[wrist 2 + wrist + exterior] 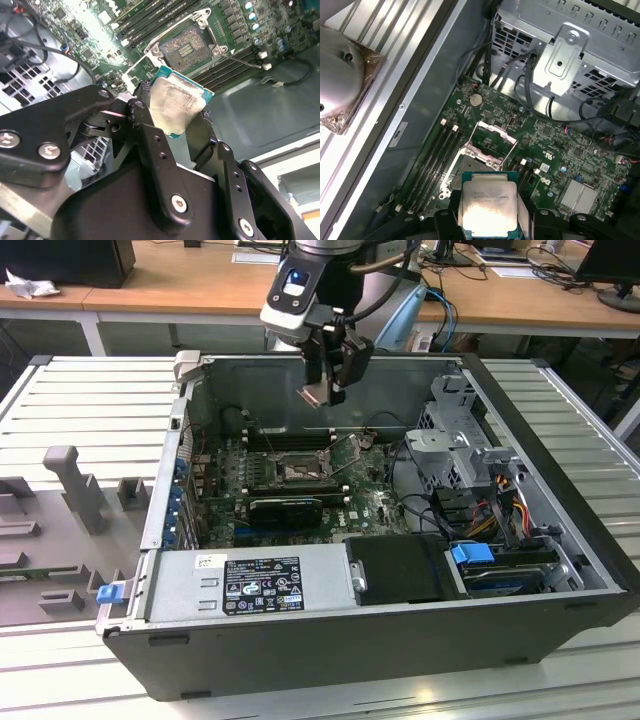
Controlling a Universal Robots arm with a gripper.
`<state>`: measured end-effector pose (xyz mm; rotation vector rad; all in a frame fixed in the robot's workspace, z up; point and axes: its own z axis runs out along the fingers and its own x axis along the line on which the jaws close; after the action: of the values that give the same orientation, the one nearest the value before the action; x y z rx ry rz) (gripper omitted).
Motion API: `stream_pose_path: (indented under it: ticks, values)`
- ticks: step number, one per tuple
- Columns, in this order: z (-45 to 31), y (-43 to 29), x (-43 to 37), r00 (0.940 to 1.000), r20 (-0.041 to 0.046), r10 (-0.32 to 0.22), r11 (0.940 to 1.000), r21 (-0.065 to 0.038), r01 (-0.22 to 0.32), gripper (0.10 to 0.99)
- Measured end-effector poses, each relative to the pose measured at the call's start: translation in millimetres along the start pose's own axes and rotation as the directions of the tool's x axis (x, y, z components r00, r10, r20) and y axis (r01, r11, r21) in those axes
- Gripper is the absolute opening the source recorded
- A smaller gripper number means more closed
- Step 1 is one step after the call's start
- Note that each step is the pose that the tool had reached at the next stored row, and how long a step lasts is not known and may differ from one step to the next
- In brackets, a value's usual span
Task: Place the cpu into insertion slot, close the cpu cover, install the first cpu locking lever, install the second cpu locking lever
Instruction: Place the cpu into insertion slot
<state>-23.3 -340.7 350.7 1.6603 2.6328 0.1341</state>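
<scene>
The cpu (pixel 177 105) is clamped by its edges between the fingers of the gripper (pixel 172 114), in the air above the open case (pixel 250 390). In the exterior view, the insertion slot (pixel 298 470) lies at 6 o'clock from it, contacts exposed. The drive cage (pixel 450 445) and cables (pixel 492 505) sit at 4 o'clock. The fingers hide the cpu's side edges.

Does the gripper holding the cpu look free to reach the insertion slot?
Probably yes: the gripper holds the cpu above the open case, and the insertion slot below lies bare, with the cpu cover swung open.
</scene>
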Motion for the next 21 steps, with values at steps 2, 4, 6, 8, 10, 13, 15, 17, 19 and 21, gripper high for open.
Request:
stream_pose_path:
  ticks: [2, 4, 6, 8, 10, 13, 15, 17, 19, 21]
  values:
    - [0.3, 0.0, 0.0, 0.9996, 0.0024, 0.028, 0.9996, -0.001, -0.028, 0.525]
    - [1.4, -0.1, 0.0, 0.9992, 0.0035, 0.040, 0.9992, -0.001, -0.040, 0.525]
    - [2.8, -0.2, -0.1, 0.9991, 0.0036, 0.041, 0.9991, -0.001, -0.041, 0.525]
    - [6.0, -0.5, -0.1, 0.9991, 0.0035, 0.042, 0.9991, -0.001, -0.042, 0.525]
    - [7.8, -0.6, -0.2, 0.9991, 0.0037, 0.043, 0.9991, -0.001, -0.043, 0.525]
    - [8.3, -0.7, -0.2, 0.9988, 0.0043, 0.048, 0.9988, -0.001, -0.048, 0.525]
    - [8.5, -0.7, -0.2, 0.9985, 0.0047, 0.054, 0.9986, -0.001, -0.054, 0.525]
    - [8.6, -0.7, -0.2, 0.9982, 0.0052, 0.059, 0.9982, -0.001, -0.059, 0.525]
    - [8.8, -0.7, -0.2, 0.9979, 0.0056, 0.065, 0.9979, -0.002, -0.065, 0.525]
    - [9.0, -0.8, -0.2, 0.9973, 0.0063, 0.073, 0.9974, -0.002, -0.073, 0.525]
